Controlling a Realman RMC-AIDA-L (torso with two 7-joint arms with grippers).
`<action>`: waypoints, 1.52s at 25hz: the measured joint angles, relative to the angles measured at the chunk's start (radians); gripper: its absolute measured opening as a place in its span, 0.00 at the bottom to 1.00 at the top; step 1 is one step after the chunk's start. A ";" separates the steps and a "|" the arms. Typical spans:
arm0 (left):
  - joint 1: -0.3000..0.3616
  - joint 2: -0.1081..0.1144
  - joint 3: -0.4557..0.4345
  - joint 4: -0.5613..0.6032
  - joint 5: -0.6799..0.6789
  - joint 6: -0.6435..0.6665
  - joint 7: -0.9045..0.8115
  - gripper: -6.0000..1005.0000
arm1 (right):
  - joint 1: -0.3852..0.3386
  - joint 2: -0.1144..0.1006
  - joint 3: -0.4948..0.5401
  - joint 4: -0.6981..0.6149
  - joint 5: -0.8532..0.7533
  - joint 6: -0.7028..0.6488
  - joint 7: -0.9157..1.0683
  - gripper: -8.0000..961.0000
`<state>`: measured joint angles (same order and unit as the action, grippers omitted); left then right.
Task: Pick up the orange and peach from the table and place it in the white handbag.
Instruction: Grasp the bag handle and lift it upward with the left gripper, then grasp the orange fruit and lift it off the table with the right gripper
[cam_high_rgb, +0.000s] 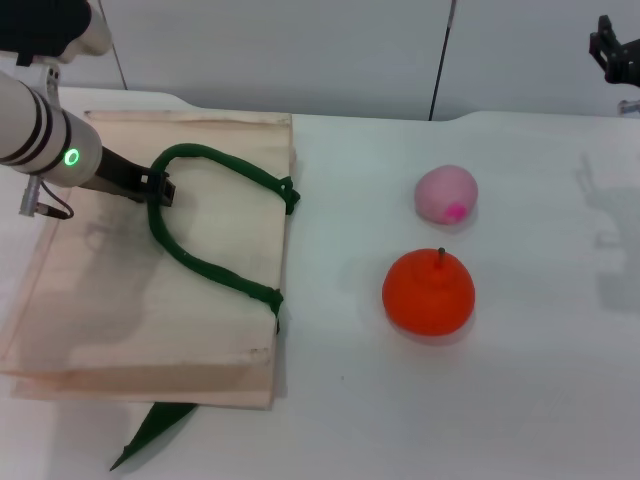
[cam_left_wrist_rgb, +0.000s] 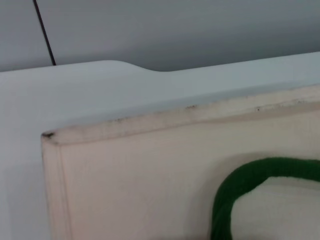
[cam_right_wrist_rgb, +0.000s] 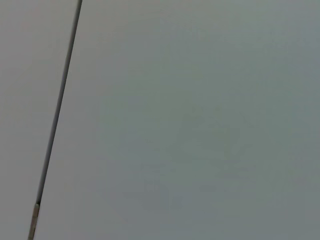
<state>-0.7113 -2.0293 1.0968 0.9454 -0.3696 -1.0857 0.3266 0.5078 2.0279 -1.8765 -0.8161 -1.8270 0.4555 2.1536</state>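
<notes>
The left tool (cam_high_rgb: 155, 187) is seen at about 9 o'clock in the head view, low over the white handbag (cam_high_rgb: 120, 300), its dark fingertips part open around the green strap handle (cam_high_rgb: 215, 265) where the loop bends. The handbag is laid flat on the white surface (cam_high_rgb: 540, 400), filling the left half of it; a second green strap (cam_high_rgb: 150, 432) is seen poking out from under its near edge at 7 o'clock. In the left wrist view only a far corner of the handbag (cam_left_wrist_rgb: 150, 175) and a curve of the handle (cam_left_wrist_rgb: 240, 185) are shown.

Toward 3 o'clock from the handbag, well apart from it, the peach (cam_high_rgb: 446, 194) is seen on the surface, its magenta spot turned toward the near side. The orange (cam_high_rgb: 429, 291) is set just beside it, nearer the robot, stem up.

The right tool (cam_high_rgb: 615, 50) is held high at 1 o'clock, far from both fruits; whether it is released or clenched cannot be told.
</notes>
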 joint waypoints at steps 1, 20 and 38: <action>0.000 0.000 0.000 0.000 0.000 0.000 0.000 0.32 | 0.000 0.000 0.000 0.000 0.000 0.000 0.000 0.83; -0.010 0.000 -0.002 -0.011 0.013 0.009 0.021 0.18 | 0.000 0.000 -0.001 -0.001 0.000 0.000 0.002 0.83; 0.076 0.000 -0.065 0.477 -0.077 -0.209 0.131 0.14 | -0.053 0.000 -0.017 -0.023 -0.001 -0.134 -0.077 0.83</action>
<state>-0.6354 -2.0296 1.0322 1.4221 -0.4469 -1.2952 0.4575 0.4546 2.0283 -1.8935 -0.8395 -1.8282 0.3219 2.0767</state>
